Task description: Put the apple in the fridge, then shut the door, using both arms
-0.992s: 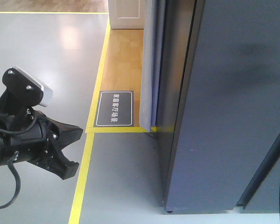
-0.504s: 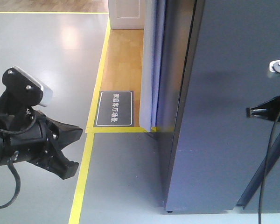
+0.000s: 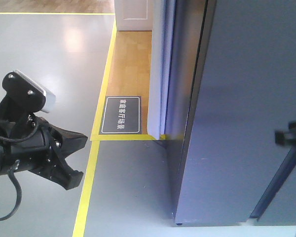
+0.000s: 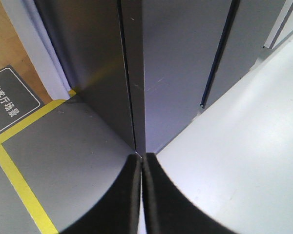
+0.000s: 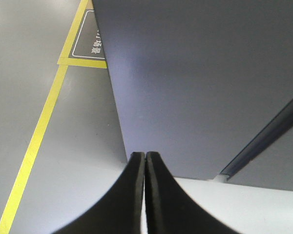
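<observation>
My 2 sets of jaws are pressed together, holding nothing; the dark grey door (image 3: 237, 98) looks nearly closed; no apple visible; I should push flat and steadily.

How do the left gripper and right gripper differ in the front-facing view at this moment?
The left gripper is in plain sight at the left, out over the grey floor; the right gripper shows only as a blurred dark part at the right edge. The left gripper hangs clear of the fridge, while the right gripper lies in front of its dark grey face. Shared: each wrist view shows its fingers pressed together, holding nothing.
</observation>
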You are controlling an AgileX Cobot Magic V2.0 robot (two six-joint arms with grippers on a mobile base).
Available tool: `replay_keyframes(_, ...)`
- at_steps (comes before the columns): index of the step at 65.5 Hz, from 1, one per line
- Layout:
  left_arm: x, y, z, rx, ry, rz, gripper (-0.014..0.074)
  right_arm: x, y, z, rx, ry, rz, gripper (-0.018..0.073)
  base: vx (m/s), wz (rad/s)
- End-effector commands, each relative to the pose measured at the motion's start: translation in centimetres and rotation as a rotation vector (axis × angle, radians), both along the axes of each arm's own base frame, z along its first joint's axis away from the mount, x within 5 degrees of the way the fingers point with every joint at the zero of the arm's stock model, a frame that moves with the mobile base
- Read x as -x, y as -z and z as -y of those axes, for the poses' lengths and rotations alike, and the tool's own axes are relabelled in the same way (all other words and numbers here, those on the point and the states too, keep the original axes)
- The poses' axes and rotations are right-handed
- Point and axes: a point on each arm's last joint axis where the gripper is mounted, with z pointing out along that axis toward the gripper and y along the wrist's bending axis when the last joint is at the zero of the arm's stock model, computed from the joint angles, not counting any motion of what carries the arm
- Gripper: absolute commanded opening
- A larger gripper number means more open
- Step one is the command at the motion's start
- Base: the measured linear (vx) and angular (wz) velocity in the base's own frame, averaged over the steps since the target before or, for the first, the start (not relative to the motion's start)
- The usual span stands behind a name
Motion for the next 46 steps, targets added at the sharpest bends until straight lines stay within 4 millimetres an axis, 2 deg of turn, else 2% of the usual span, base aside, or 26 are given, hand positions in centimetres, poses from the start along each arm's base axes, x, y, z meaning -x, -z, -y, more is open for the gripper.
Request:
replay_keyframes(1,-0.1,-1.8,-0.1,0.068,-0.029,0.072,-0.0006,2.2,-1.2,-0.1,0.004,-0.005,0.106,-0.0002,0.00,0.00)
replay_keyframes(15,0.0,-1.8,-0.1,0.068,-0.029,0.071,-0.0006,6.6,-0.8,-0.1,0.030,-0.027,0.071,-0.0002,0.00,0.00)
replay_keyframes(24,0.0,-1.8,-0.1,0.068,-0.029,0.071,-0.0006,8.7,-0.7,-0.2,0.041,-0.040,0.024,-0.0002,0.00,0.00)
replay_keyframes(35,0.0,-1.8,-0.1,0.068,-0.029,0.071,-0.0006,10.4,-0.8,-0.1,0.066,-0.044,0.009,-0.0002,0.00,0.00)
replay_keyframes(46,0.0,-1.8,-0.1,0.068,-0.029,0.071,-0.0006,11.1,-0.6,-0.1,0.062,-0.049,-0.019,-0.0002,0.00,0.00)
